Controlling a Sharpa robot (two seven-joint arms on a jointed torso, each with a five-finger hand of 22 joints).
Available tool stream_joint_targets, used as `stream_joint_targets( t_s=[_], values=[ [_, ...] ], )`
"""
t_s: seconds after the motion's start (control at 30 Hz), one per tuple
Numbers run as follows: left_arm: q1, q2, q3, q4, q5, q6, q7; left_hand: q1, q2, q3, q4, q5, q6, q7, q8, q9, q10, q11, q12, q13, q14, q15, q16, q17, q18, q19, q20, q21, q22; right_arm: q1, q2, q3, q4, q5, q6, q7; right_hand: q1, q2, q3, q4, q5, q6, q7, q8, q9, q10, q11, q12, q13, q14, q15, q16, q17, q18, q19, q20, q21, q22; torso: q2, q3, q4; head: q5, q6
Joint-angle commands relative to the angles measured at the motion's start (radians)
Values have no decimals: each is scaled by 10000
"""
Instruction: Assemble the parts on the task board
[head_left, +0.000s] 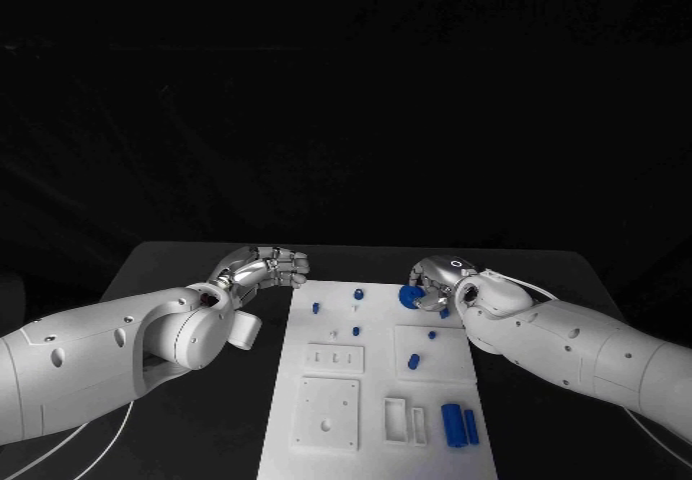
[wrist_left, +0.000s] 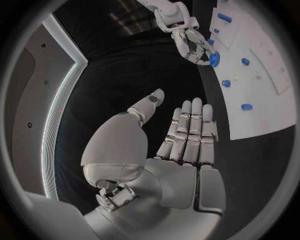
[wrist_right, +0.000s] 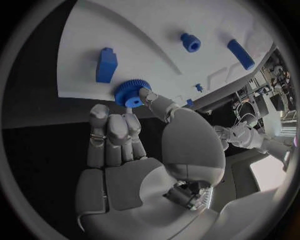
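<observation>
The blue gear (wrist_right: 130, 93) sits at the fingertips of the right hand (head_left: 440, 280), pinched there and resting on the far right corner of the task board (head_left: 378, 420); it is tilted up on its edge, its hub toward the palm. A blue block (wrist_right: 106, 65) lies just beyond it, away from the palm. The left hand (head_left: 267, 268) hovers off the board's opposite edge, fingers straight, holding nothing, so the right hand is plainly nearer.
</observation>
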Motion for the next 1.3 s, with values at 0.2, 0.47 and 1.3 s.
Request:
stream_joint_targets(
  t_s=[0.2, 0.47, 1.3],
  values=[
    [6, 1, 9, 57, -98, 132, 67, -67, -4, 28, -45, -51, -30, 67, -35, 13, -55, -2, -54, -16, -56, -20, -57, -3, 169, -61, 19, -66, 100, -41, -18, -51, 191, -732, -318, -353, -67, -32, 87, 76, -4, 633, 111, 99, 171, 100, -137, 58, 369, 42, -121, -44, 35, 462, -16, -36, 62, 191, 4, -3, -5, 5, 25],
    [6, -40, 9, 17, -147, 103, 90, -66, -2, 31, -45, -53, -29, 67, -36, 15, -55, -2, -54, -15, -56, -20, -57, -2, 170, -61, 20, -66, 101, -37, -303, -48, 980, -998, -1372, -716, -193, -116, 122, 221, -5, 717, 68, 132, 206, 193, -182, 134, 386, 58, -167, -48, 63, 462, 26, -51, 90, 181, -3, 5, -15, 31, 47],
    [8, 13, 11, -5, -154, 86, 116, -63, -3, 34, -45, -56, -27, 68, -38, 18, -54, -1, -53, -15, -57, -19, -59, -1, 170, -61, 21, -67, 104, 29, 504, -236, 2022, -1805, -1661, -1188, -177, -446, 316, 550, 7, 800, 19, 133, 251, 344, -233, 232, 393, 96, -221, -48, 125, 462, 127, -114, 144, 170, 13, -13, 37, 29, 180]
  ],
)
